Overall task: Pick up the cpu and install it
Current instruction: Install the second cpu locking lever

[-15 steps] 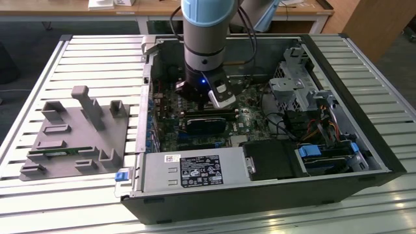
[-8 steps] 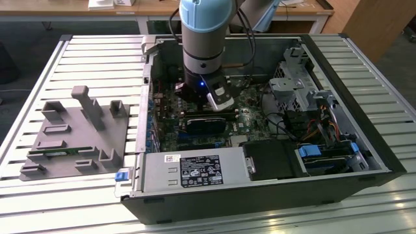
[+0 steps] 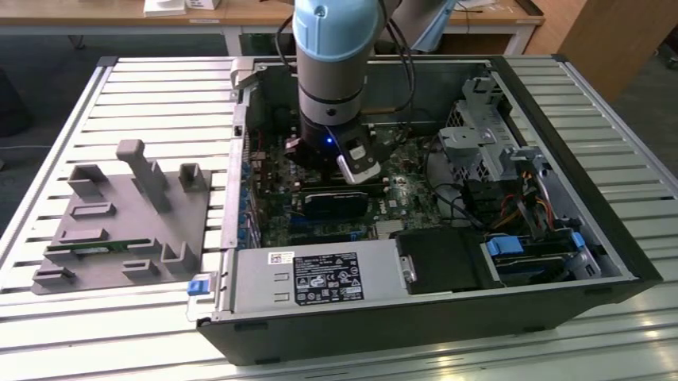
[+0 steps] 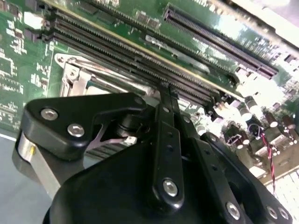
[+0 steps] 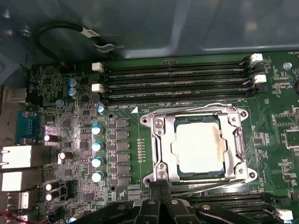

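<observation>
The cpu (image 5: pixel 198 147), a silver square chip with a pale rim, lies flat in the socket on the green motherboard, with the socket's metal frame (image 5: pixel 156 140) around it. My gripper (image 5: pixel 159 187) hovers just beside the socket's edge, its two thin black fingers pressed together with nothing between them. The second wrist view has the same shut fingertips (image 4: pixel 168 95) over the memory slots next to the socket frame (image 4: pixel 70 74). In the exterior view my arm reaches down into the open computer case, the gripper (image 3: pixel 355 171) low over the motherboard.
Empty memory slots (image 5: pixel 177 81) run alongside the socket. A grey tray (image 3: pixel 117 230) with upright posts and a green memory stick (image 3: pixel 95 248) sits on the slatted table at the exterior view's left. The power supply (image 3: pixel 317 278), drive cage (image 3: pixel 477 135) and cables crowd the case.
</observation>
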`<state>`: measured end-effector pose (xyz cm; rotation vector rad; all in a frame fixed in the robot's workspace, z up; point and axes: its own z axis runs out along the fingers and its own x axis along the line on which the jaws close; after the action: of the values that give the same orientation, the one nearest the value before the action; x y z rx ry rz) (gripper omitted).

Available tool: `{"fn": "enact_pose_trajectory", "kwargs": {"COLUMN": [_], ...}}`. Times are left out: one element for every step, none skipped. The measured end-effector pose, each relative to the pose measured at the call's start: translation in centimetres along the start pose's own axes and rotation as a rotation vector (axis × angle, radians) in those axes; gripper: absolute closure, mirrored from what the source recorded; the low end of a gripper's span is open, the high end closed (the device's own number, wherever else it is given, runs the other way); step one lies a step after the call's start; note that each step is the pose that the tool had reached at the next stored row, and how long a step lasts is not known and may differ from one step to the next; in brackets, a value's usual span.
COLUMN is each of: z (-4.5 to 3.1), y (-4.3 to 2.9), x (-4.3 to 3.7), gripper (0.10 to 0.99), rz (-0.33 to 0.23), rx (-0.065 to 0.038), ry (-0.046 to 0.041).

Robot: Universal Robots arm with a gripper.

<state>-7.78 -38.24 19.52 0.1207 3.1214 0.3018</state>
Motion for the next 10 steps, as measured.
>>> {"fn": "enact_pose_trajectory", "kwargs": {"z": [0.00,-0.04,-0.14,-0.32,-0.54,-0.79,-0.92,-0.93,-0.95,-0.98], "y": [0.01,0.01,0.03,0.06,0.11,0.15,0.18,0.14,0.07,-0.02], "x": [0.00,0.00,0.00,0.01,0.01,0.02,0.02,0.02,0.02,0.01], "gripper": [0.973,0.973,0.973,0.973,0.973,0.973,0.973,0.973,0.973,0.973], "rz": [0.000,0.000,-0.001,-0.001,-0.001,-0.002,-0.002,-0.002,-0.002,-0.002], "rx": [-0.003,-0.005,-0.008,-0.010,-0.011,-0.011,-0.011,-0.011,-0.011,-0.011], "ry": [0.0002,0.0006,0.0008,0.0010,0.0009,0.0010,0.0010,0.0010,0.0010,0.0011]}}
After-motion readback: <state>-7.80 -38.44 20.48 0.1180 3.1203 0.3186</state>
